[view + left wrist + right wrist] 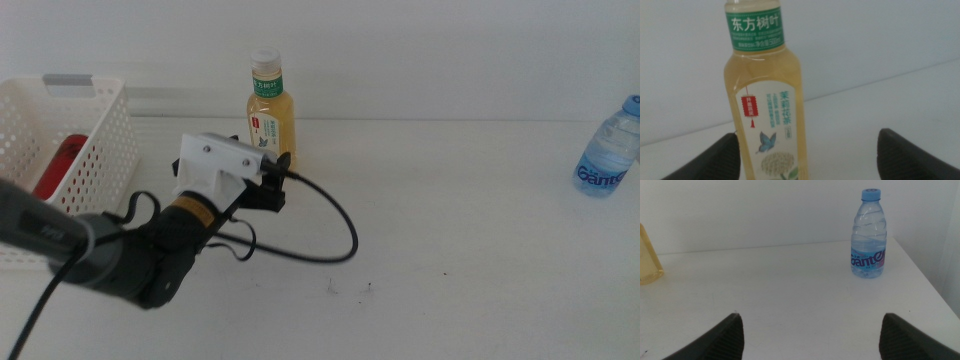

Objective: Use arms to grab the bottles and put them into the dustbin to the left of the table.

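Note:
The yellow tea bottle with green label and white cap stands upright at the back of the table. My left gripper is open just in front of it. In the left wrist view the tea bottle stands ahead of the wide-open jaws of the left gripper, close to one jaw, and I cannot tell whether it touches it. The clear water bottle stands at the far right. It also shows in the right wrist view, well ahead of my open, empty right gripper. A red cola can lies in the dustbin.
The dustbin has a grey bar on its far rim and stands at the left. A black cable loops from the left arm over the table. A corner of the tea bottle shows in the right wrist view. The right arm is out of the middle view.

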